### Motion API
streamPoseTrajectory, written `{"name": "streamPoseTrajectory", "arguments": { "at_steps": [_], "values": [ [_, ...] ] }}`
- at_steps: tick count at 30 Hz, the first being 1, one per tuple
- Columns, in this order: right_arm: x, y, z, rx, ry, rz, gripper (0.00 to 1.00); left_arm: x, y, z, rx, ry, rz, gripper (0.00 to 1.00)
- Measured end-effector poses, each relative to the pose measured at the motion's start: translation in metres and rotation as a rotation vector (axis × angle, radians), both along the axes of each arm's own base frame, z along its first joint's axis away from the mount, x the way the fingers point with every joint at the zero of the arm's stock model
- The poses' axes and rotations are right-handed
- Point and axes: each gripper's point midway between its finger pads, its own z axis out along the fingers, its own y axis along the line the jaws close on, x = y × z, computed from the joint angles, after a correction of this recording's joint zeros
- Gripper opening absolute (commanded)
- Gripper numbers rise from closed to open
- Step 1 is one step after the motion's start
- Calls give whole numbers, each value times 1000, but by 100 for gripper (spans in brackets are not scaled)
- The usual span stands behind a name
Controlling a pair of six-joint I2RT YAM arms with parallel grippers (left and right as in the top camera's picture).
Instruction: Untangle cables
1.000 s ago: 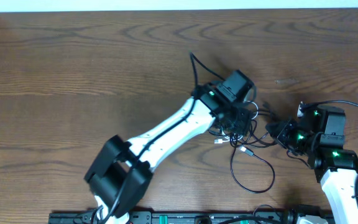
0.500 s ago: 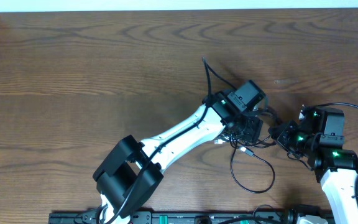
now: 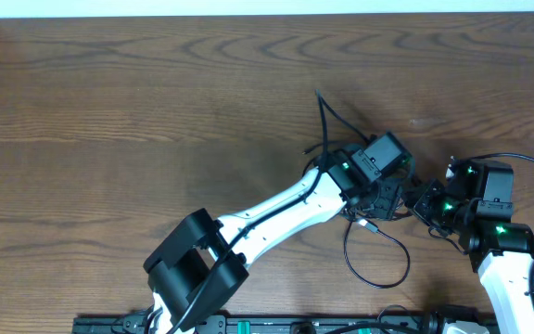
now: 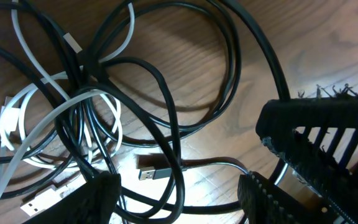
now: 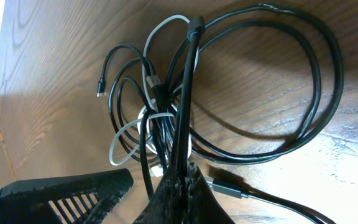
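Cables [image 3: 379,243] tangled on table [image 3: 109,111], right of centre, between my two grippers; one black loop trails toward near side. My left gripper [image 3: 389,198] partly open, fingers [image 4: 95,196] over black strands, nothing pinched. My right gripper [image 5: 185,173] clamped shut on black cable [image 5: 184,99], drawn taut. Versus a second ago: left arm shifted right and nearer, now just beside right gripper; its own cable loop moved right with it. Right arm unmoved.
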Motion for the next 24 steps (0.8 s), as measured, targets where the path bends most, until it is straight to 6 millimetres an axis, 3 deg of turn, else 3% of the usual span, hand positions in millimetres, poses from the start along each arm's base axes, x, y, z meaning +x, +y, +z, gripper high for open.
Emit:
{"name": "streamPoseTrajectory", "arguments": {
  "at_steps": [3, 7, 12, 15, 16, 21, 24],
  "values": [
    [0, 0, 0, 0, 0, 0, 1, 1, 0, -4, 9, 2, 17, 65],
    [0, 0, 0, 0, 1, 0, 1, 2, 3, -27, 57, 27, 35, 65],
    [-1, 0, 0, -2, 3, 2, 1, 0, 8, -60, 122, 62, 43, 29],
    [-1, 0, 0, -6, -1, 9, 1, -1, 7, -61, 127, 53, 15, 19],
    [-1, 0, 0, -9, -3, 14, 1, -1, 7, -60, 126, 47, 5, 8],
    [-4, 0, -2, -35, -10, 55, 1, -2, 17, -56, 151, 40, -38, 8],
    [-6, 1, -4, -45, -7, 72, 1, 4, 23, -39, 135, 24, -30, 8]
  ]
}}
